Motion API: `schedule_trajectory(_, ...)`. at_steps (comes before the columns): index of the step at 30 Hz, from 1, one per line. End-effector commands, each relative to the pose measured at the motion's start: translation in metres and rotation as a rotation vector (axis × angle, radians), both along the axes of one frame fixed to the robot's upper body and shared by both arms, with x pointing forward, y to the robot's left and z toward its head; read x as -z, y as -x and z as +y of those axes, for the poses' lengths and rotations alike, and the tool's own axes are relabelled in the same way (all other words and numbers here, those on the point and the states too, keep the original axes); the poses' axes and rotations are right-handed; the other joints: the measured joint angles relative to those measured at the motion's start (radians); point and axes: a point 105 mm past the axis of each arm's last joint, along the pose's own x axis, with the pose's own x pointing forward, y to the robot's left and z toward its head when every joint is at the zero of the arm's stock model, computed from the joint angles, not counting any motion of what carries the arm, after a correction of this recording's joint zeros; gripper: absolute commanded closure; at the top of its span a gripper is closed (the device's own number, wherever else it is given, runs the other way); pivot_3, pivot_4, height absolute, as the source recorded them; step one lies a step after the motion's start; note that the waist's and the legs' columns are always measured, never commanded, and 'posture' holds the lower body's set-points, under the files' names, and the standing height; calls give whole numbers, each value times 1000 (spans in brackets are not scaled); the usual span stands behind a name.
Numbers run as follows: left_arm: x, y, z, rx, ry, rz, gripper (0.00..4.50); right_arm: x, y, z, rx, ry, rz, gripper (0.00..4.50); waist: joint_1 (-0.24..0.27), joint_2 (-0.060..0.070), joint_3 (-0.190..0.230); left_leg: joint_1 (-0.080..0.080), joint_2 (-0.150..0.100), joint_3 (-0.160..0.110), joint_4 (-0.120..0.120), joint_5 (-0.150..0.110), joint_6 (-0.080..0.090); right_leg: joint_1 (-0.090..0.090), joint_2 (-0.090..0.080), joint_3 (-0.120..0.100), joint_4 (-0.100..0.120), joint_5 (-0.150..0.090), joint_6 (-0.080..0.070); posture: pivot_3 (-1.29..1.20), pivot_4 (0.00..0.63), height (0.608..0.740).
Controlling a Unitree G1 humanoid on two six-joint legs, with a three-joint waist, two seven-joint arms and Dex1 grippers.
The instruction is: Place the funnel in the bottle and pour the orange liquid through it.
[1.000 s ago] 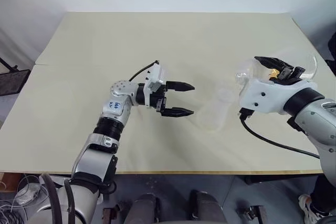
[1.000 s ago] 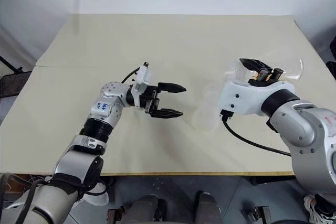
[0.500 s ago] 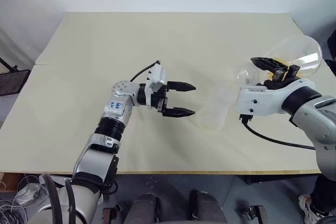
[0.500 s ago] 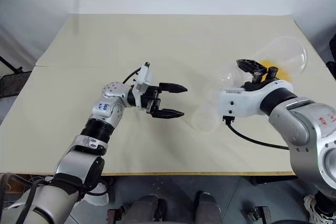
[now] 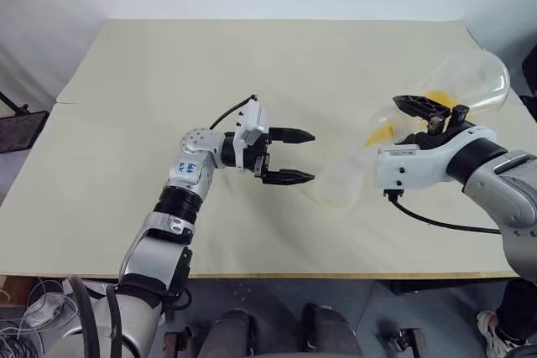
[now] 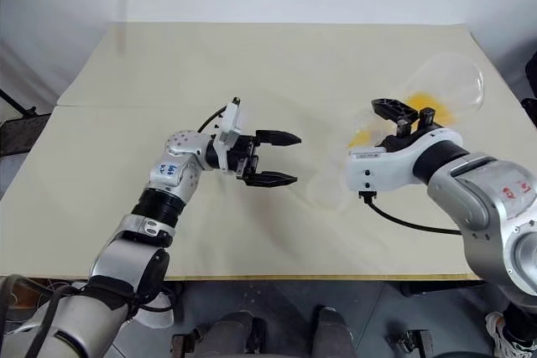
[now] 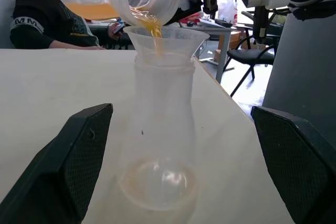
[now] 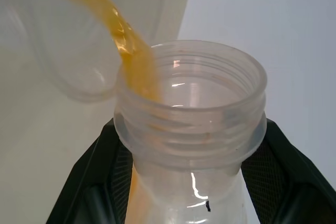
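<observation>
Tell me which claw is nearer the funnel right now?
Right. The right claw holds a tilted flask with its mouth just above the funnel, pouring orange liquid in. The left claw waits open beside the bottle, apart from it.

- left arm reaches out over the middle, forearm angled up and inward, wrist bent so the left gripper (image 5: pixel 293 156) points level toward the robot's right
- its two black fingers (image 7: pixel 79 156) are spread wide apart with nothing between them, not touching anything
- right arm comes in from the right edge, elbow out, white wrist housing facing the camera
- right gripper (image 5: pixel 428 111) is clamped tight on the neck of a clear flask it's tipping over
</observation>
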Motion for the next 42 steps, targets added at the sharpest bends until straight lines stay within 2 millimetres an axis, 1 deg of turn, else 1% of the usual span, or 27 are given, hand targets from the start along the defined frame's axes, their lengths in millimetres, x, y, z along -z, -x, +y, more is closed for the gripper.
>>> schedule_trajectory(1,-13,-1,-3,4,18,-46,0,-18,4,-1,-4,28,-81,2061,0,0,0,0,0,0,0,0,0,0,0,0,0,0,0,0,150,740)
schedule_trajectory(7,-13,-1,-3,4,22,-46,0,-21,4,-2,-14,54,-94,2061,0,0,0,0,0,0,0,0,0,0,0,0,0,0,0,0,150,740)
schedule_trajectory(24,-14,-3,-4,4,25,-48,0,-17,3,4,-62,99,-82,2061,0,0,0,0,0,0,0,0,0,0,0,0,0,0,0,0,150,740)
schedule_trajectory(42,-14,-3,-6,9,27,-49,0,-20,0,2,-83,171,-103,2061,0,0,0,0,0,0,0,0,0,0,0,-1,0,0,0,0,150,740)
